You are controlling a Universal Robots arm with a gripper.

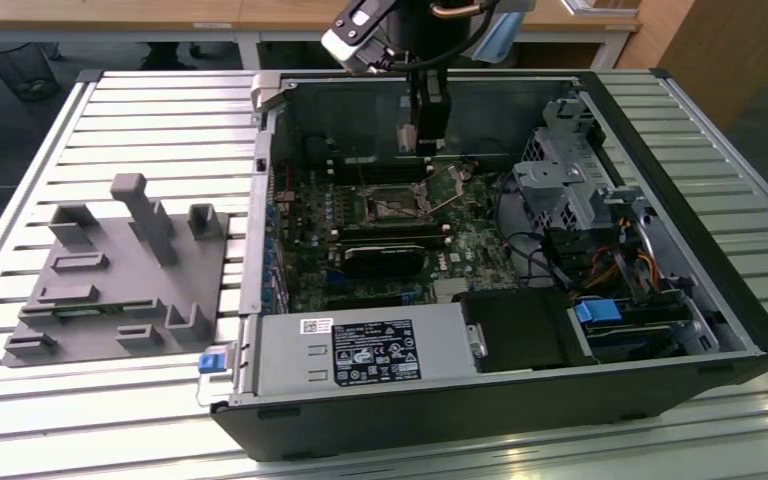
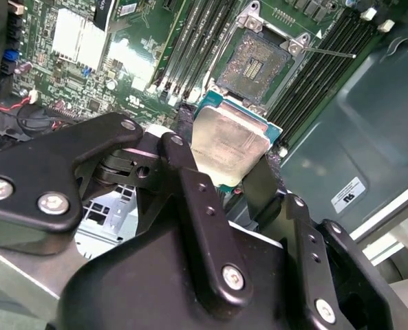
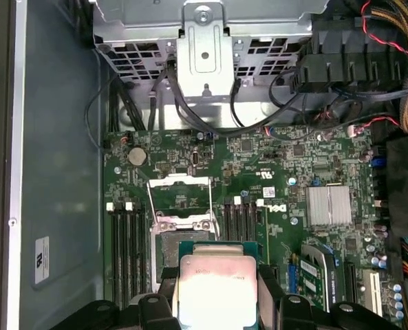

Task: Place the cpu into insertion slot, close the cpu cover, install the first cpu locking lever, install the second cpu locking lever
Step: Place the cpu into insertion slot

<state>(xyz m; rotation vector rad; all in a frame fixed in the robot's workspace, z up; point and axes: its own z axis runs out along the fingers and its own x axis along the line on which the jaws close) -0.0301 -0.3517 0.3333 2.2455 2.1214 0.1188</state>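
My gripper (image 1: 423, 146) hangs inside the open computer case, above the far part of the green motherboard. It is shut on the cpu (image 2: 226, 139), a flat square chip with a silvery-beige top, held by its edges between the black fingers (image 2: 184, 130). The first wrist view shows the cpu (image 3: 216, 287) level and above the board, just short of the insertion slot (image 3: 180, 235). That dark square socket (image 2: 257, 64) lies bare. The cpu cover (image 3: 179, 180) is swung open on the socket's right side in the exterior view. Thin locking levers (image 3: 148, 199) stand released beside it.
Black memory slots (image 3: 124, 240) flank the socket on both sides. A black heatsink block (image 1: 387, 255) sits nearer the case front. A metal drive cage (image 1: 564, 180) and cable bundles (image 1: 611, 270) fill the exterior view's right. A grey fixture (image 1: 124, 270) rests on the slatted table outside the case.
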